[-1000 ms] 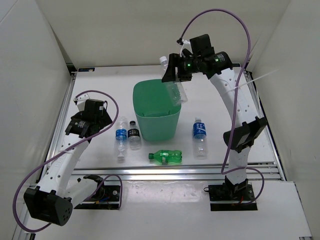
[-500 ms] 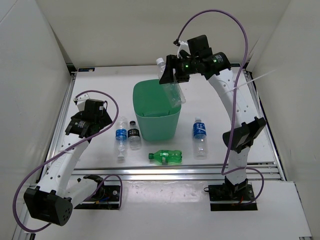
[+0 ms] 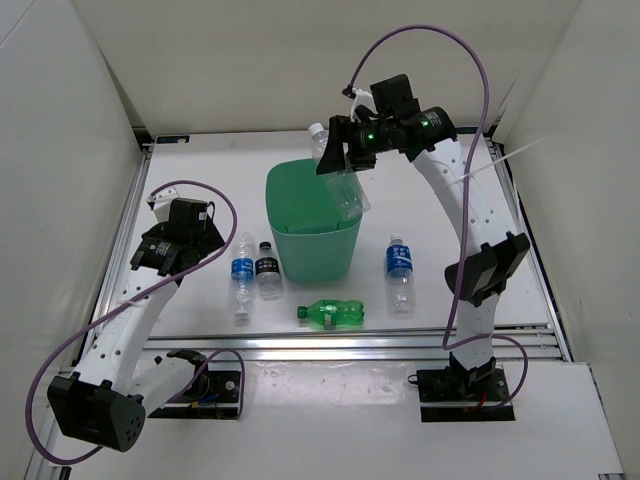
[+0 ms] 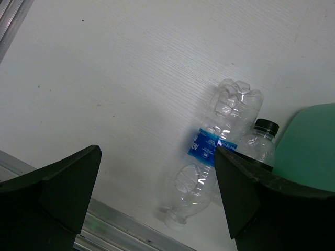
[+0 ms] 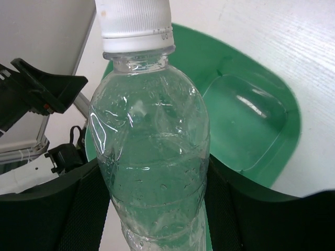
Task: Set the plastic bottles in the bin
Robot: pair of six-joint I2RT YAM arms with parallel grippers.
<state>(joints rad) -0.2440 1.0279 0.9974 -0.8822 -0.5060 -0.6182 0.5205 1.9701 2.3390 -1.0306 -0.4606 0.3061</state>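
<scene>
Upper centre, the right jaws clamp the unlabelled clear bottle (image 3: 348, 188) over the green bin (image 3: 315, 250); the left jaws gape empty. Light, thin-walled and slick, it likely crumples, so hold mid-body gently.

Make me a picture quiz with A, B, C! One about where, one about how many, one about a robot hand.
1. Where is the green bottle? A. On the table, on the near side of the bin. B. Inside the bin. C. In the air.
2. How many bottles lie on the table? A. One. B. Six. C. Four.
3. The left gripper is: A. shut on a bottle. B. open and empty. C. shut on the bin.
Answers: 1 A, it lies flat there. 2 C, two blue-labelled bottles, one black-labelled bottle, the green one. 3 B, its fingers stand wide apart.
</scene>
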